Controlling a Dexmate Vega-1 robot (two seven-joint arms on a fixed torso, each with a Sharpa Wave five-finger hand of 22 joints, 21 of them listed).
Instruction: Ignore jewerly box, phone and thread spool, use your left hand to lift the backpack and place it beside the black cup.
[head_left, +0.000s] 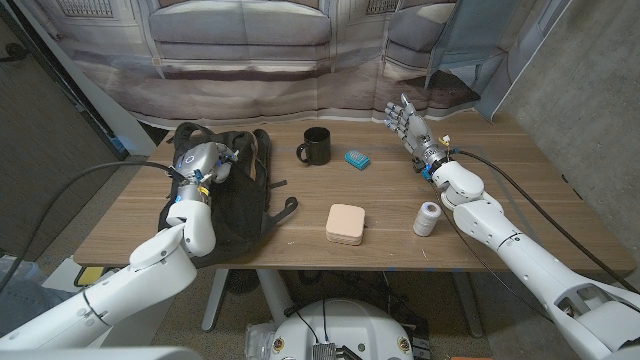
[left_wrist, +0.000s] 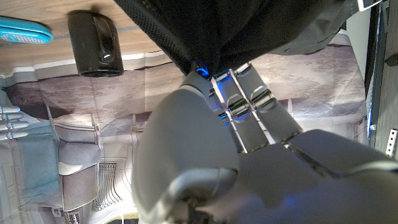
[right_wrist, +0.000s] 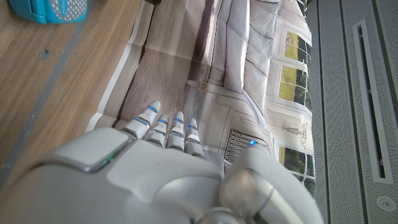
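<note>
Head view: wooden table (head_left: 520, 225) with straight plank grain, matte brown. Backpack (head_left: 238, 195), black soft fabric, lies slumped at the table's left part, straps (head_left: 283, 208) trailing toward the middle. Left hand (head_left: 203, 163), grey metallic shell, sits on the backpack's upper left; from this view the fingers go down into the fabric, and whether they grip it cannot be told. Black cup (head_left: 314, 147), glossy, cylindrical with a handle, stands upright near the far edge, just right of the backpack's top and apart from it. Phone (head_left: 357, 158), small, teal, lies flat right of the cup. Jewelry box (head_left: 345, 224), pale pink, square with rounded corners, lies near the front edge at centre. Thread spool (head_left: 428, 218), white, upright cylinder, stands right of the box, close to the right forearm. Right hand (head_left: 409, 123) is raised over the far right of the table, fingers spread and straight, holding nothing.

Left wrist view: the left hand's fingers (left_wrist: 239, 102) run up into a fold of black woven fabric (left_wrist: 249, 31) and close on it; the backpack's fabric bunches at that point. The cup (left_wrist: 94, 42) shows side-on, smooth and shiny, and the phone (left_wrist: 23, 31) shows a dotted teal face.

Right wrist view: the right hand's fingers (right_wrist: 168, 127) extend together over the printed backdrop (right_wrist: 236, 74), clasping nothing; the phone (right_wrist: 53, 9) rests on the wood grain.
</note>
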